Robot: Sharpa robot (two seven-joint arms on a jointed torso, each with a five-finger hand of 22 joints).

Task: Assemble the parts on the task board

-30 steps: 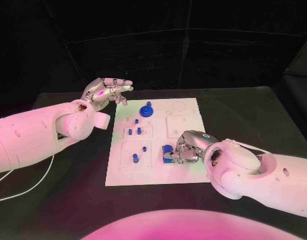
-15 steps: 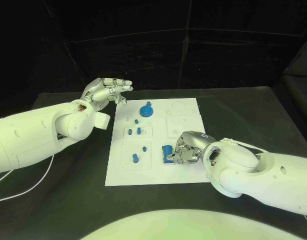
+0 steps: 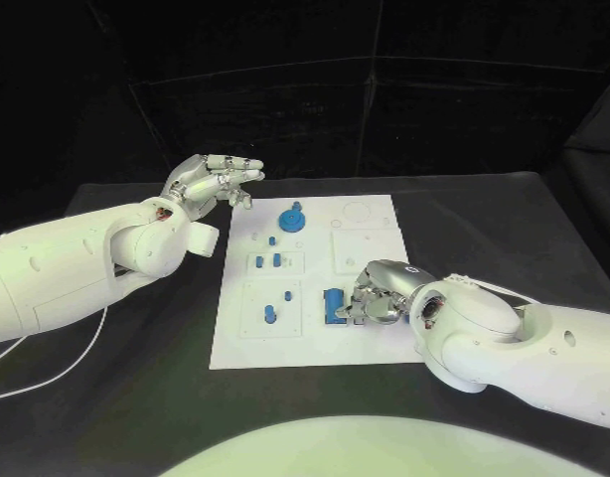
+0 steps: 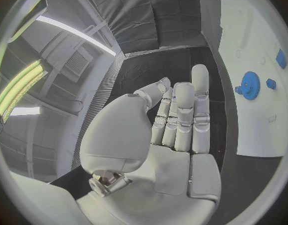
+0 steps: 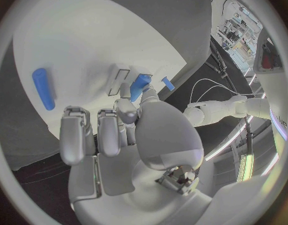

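Nearest the robot, the right hand [image 3: 374, 298] sits low over the near right part of the task board [image 3: 302, 348], fingertips at the right edge of a blue block-shaped part [image 3: 335, 301]. Over the last second it has barely shifted: the hand stays hunched on the same spot, and the part stays at the same place on the board. From the right wrist view, the thumb and one finger meet at that blue part [image 5: 139, 86], which stands tilted by a pair of rectangular slots [image 5: 118, 80]. Whether it is truly pinched or only nudged, I cannot tell for sure, but it looks like a touch. My read: it is working the piece into its seat, slowly, and the insertion is not finished.

Just left of that, a short blue peg [image 3: 268, 315] lies on the board, with more small blue pieces [image 3: 266, 261] further up.

Further on, the blue gear [image 3: 292, 220] stands near the far edge; the left wrist view catches it too.

Farthest out, the left hand [image 3: 214, 183] hovers off the board's far left corner, fingers loosely extended and holding nothing, unchanged from a moment ago. It seems to be waiting its turn.
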